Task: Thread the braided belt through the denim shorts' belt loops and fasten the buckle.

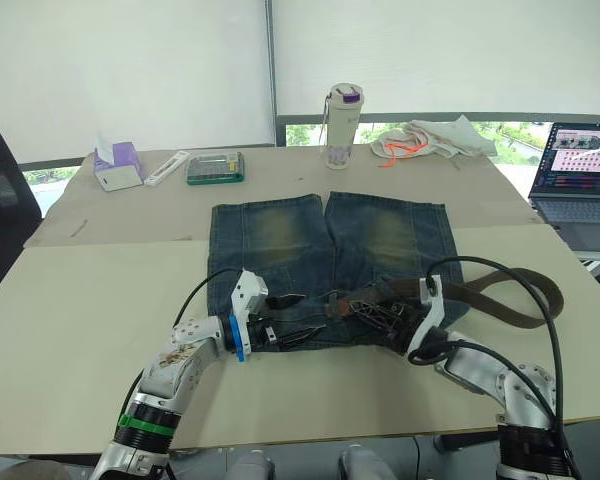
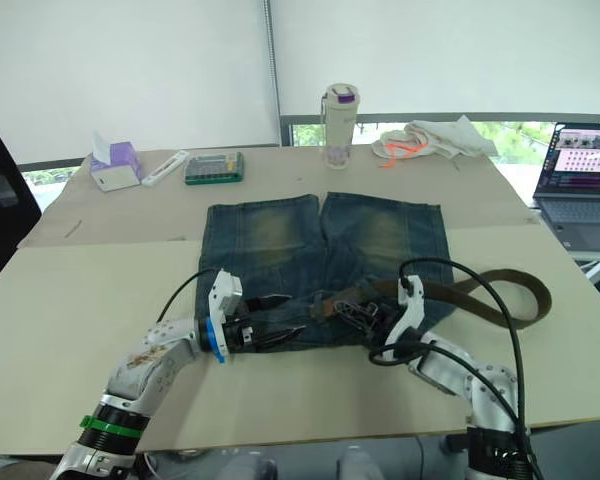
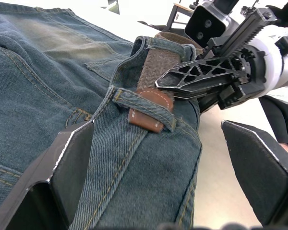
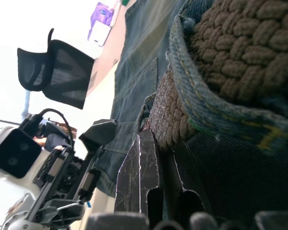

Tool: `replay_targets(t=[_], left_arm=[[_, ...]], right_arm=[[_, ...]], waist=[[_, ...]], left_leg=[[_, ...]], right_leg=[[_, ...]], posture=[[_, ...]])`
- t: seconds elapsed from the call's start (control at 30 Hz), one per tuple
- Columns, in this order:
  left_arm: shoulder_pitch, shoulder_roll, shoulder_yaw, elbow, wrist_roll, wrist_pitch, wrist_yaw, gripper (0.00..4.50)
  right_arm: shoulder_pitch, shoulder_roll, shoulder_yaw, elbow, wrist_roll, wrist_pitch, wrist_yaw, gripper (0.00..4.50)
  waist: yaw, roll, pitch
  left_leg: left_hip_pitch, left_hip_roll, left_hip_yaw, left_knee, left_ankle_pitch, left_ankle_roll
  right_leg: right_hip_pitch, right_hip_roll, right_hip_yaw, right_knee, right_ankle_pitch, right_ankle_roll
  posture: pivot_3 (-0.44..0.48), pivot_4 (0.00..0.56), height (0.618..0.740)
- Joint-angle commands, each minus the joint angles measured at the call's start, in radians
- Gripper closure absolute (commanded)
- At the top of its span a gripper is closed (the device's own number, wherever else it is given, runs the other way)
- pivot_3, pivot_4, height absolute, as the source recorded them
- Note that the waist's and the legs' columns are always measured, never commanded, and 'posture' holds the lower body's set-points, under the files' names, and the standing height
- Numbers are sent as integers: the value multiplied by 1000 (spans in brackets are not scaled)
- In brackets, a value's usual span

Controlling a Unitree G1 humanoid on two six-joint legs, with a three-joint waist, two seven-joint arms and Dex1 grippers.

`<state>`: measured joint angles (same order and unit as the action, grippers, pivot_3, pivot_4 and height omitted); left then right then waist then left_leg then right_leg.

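Denim shorts (image 1: 330, 255) lie flat at the middle of the table (image 1: 80, 300), waistband toward the robot and legs pointing toward the far edge. Braided belt (image 1: 500, 290) runs along that waistband: its leather-tipped end (image 3: 146, 117) sits under one belt loop (image 3: 144, 103) near the waistband's middle, as the left wrist view shows, and the strap continues past the shorts' right edge, where the free length curls in a loop on the bare table. A second belt loop (image 4: 206, 108) crosses the braid close to the right gripper, as seen in the right wrist view. Left gripper (image 1: 300, 318) rests at the waistband on the shorts' left half, its two black fingers (image 3: 62, 167) spread apart, one on either side of the denim band and clamped on nothing. Right gripper (image 1: 380, 315) lies at the waistband on the shorts' right half, its fingers (image 3: 201, 76) drawn together against the braided strap; whether they actually pinch the belt cannot be told. Beyond the shorts' legs stand a bottle (image 1: 342, 125) with a purple lid and a white cloth (image 1: 435, 138) with orange cord. Beyond the shorts to the left are a green case (image 1: 215, 167) and a tissue box (image 1: 117, 166). A laptop (image 1: 578, 180) sits off the table to the shorts' right.
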<state>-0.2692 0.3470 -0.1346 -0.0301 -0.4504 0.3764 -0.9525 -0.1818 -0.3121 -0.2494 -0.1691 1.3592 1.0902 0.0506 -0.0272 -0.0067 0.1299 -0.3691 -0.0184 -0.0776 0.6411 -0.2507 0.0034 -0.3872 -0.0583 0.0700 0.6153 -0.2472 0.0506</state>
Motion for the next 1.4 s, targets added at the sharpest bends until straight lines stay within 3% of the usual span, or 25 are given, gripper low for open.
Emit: replay_targets(t=[0.03, 0.2, 0.37, 0.57, 0.87, 1.0, 1.2, 1.4], left_arm=[[-14, -9, -1, -21, 3, -13, 5, 24], [-15, -16, 0, -11, 6, -17, 12, 24], [-19, -26, 9, -4, 3, -16, 28, 24], [-20, -51, 58, -1, -42, 25, 76, 24], [-40, -133, 196, -14, -314, 388, 224, 24], [-60, -203, 268, -46, -494, 535, 303, 24], [-63, -238, 293, -36, -544, 562, 346, 24], [-63, -254, 313, -27, -563, 559, 367, 1816]], right_arm=[[-37, 28, 14, -29, 35, -4, -26, 4500], [-46, 106, 39, -28, -12, -45, -96, 4500], [-15, 77, 107, -73, -16, 2, 15, 4500], [-45, 161, 52, -11, -72, -136, -5, 4500], [-33, 194, 34, -13, -79, -181, 73, 4500], [-31, 190, 35, -14, -87, -183, 91, 4500], [-18, 190, 47, -26, -95, -179, 107, 4500], [-13, 185, 54, -33, -102, -176, 117, 4500]], waist=[[-2, 0, 0], [-11, 0, 0], [-14, 0, 0], [-16, 0, 0], [-15, 0, 0], [-15, 0, 0], [-15, 0, 0], [-15, 0, 0]], left_leg=[[0, 0, 0, 0, 0, 0], [0, 0, -1, 0, 0, 0], [0, 0, -1, -1, 0, 0], [0, 0, -2, -1, 0, 0], [0, 0, -3, -1, 0, 0], [0, 0, -3, -1, 0, 0], [0, -1, -3, -1, 0, 0], [0, -2, -3, -1, 0, 0]], right_leg=[[0, 0, 0, 0, 0, 0], [0, 0, 0, 0, 0, 0], [-1, 0, 0, 0, 0, 0], [-1, 0, 0, 0, 0, 0], [-1, -1, 0, 0, 0, 0], [-1, -1, 0, 1, 0, 0], [-1, 0, 0, 1, 0, 0], [-1, 0, 0, 0, 0, 0]], posture=[[0, 150, 740], [0, 150, 740], [0, 150, 740], [0, 150, 740], [0, 150, 740], [0, 150, 740], [0, 150, 740], [0, 150, 740]])
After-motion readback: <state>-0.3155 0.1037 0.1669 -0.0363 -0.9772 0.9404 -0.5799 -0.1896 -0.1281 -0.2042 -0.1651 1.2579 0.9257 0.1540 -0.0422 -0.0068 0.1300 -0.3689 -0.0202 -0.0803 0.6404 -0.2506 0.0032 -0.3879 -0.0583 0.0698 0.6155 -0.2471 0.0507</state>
